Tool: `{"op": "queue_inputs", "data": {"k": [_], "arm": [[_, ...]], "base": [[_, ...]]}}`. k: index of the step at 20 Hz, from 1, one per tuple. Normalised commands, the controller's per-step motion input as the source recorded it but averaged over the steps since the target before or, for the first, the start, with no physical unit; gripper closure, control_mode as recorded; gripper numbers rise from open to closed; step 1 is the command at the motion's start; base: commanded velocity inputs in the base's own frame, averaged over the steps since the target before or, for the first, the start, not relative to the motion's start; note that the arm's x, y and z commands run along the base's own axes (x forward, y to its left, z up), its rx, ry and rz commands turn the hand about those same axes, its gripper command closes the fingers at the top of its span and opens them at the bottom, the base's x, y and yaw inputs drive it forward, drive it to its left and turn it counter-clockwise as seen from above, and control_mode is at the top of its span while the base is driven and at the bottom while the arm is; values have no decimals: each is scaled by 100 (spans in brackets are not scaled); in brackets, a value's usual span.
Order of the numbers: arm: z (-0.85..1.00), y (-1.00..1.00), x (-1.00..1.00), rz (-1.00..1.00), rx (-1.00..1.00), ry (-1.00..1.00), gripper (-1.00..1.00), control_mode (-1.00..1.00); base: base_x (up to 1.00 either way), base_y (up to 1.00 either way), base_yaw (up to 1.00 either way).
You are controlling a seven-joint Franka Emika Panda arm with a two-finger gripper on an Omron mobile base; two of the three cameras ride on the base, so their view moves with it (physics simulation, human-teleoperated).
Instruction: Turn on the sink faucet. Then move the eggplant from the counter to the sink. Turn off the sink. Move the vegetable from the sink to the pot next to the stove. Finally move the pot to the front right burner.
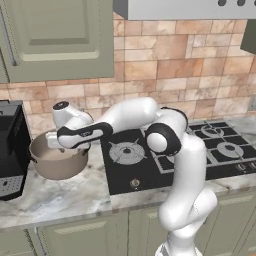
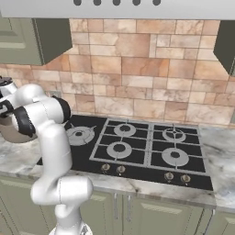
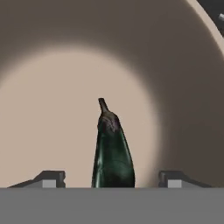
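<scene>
The dark green eggplant (image 3: 112, 151) lies on the bottom of the tan pot (image 3: 48, 109), stem pointing away from my hand. My gripper (image 3: 113, 178) hangs over it, open. Both fingertips (image 3: 54, 177) stand well clear of the eggplant on either side. In the left base view my hand (image 1: 75, 134) reaches down into the pot (image 1: 60, 165), which stands on the counter (image 1: 50, 200) just left of the stove (image 1: 125, 175). The pot (image 2: 8, 133) sits at the far left edge of the right base view, partly behind my arm.
A black coffee machine (image 1: 10, 150) stands close to the pot's left. The stove (image 2: 137, 151) has several burners; the front right burner (image 2: 175, 157) is bare. Knobs line the stove's front edge. A brick backsplash and green wall cabinets rise behind.
</scene>
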Motion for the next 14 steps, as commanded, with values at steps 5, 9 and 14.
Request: {"op": "queue_inputs", "data": {"k": [5,9,14], "arm": [[25,0,-1,-7,0,0,-100,-100],[41,0,-7,-11,0,0,-100,-100],[20,-11,-31,-11,1,-2,-100,-100]], "base": [[0,0,0],[0,0,0],[0,0,0]]}}
